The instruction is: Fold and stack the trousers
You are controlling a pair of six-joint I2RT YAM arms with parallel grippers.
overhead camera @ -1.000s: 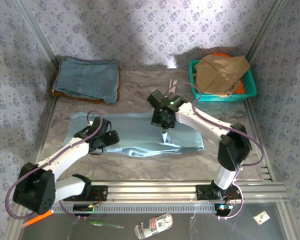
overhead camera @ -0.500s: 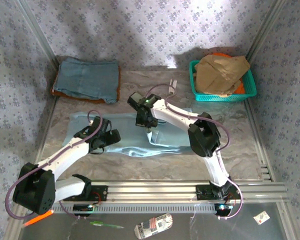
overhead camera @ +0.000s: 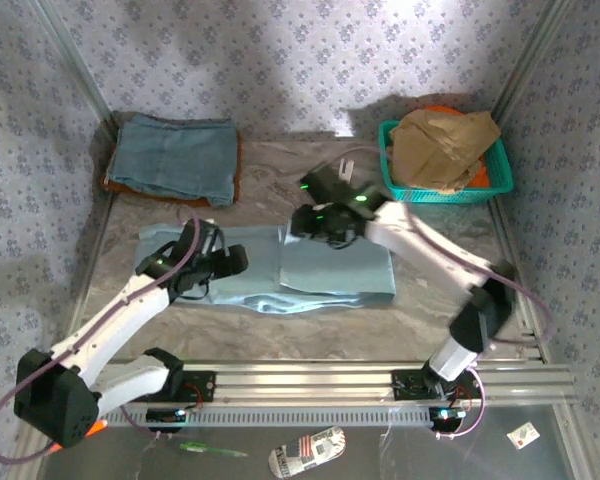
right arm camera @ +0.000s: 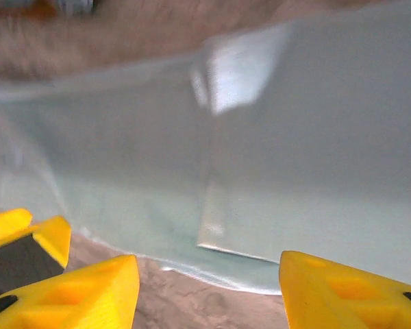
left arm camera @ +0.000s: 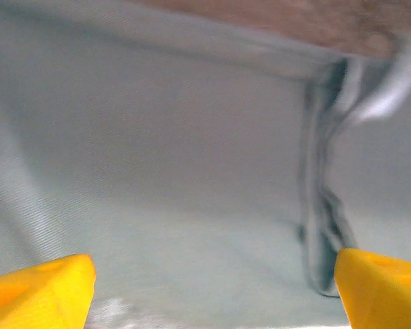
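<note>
You have the trousers (overhead camera: 340, 272) only part folded and not yet stacked, with the left gripper (left arm camera: 216, 288) and right gripper (right arm camera: 211, 282) both spread, holding nothing.

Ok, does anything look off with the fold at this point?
Slightly. The folded-over layer of the trousers sits askew, and the lower layer peeks out, rumpled, along the near edge. Nothing looks spilled or damaged.

Folded denim garment (overhead camera: 175, 158) upper left, stacked on orange-brown cloth (overhead camera: 122, 185), only its edge visible. Teal basket (overhead camera: 450, 194) upper right, crumpled tan cloth (overhead camera: 442, 145) inside. Marbled table (overhead camera: 430, 300). Orange marker (overhead camera: 75, 437) bottom left.
</note>
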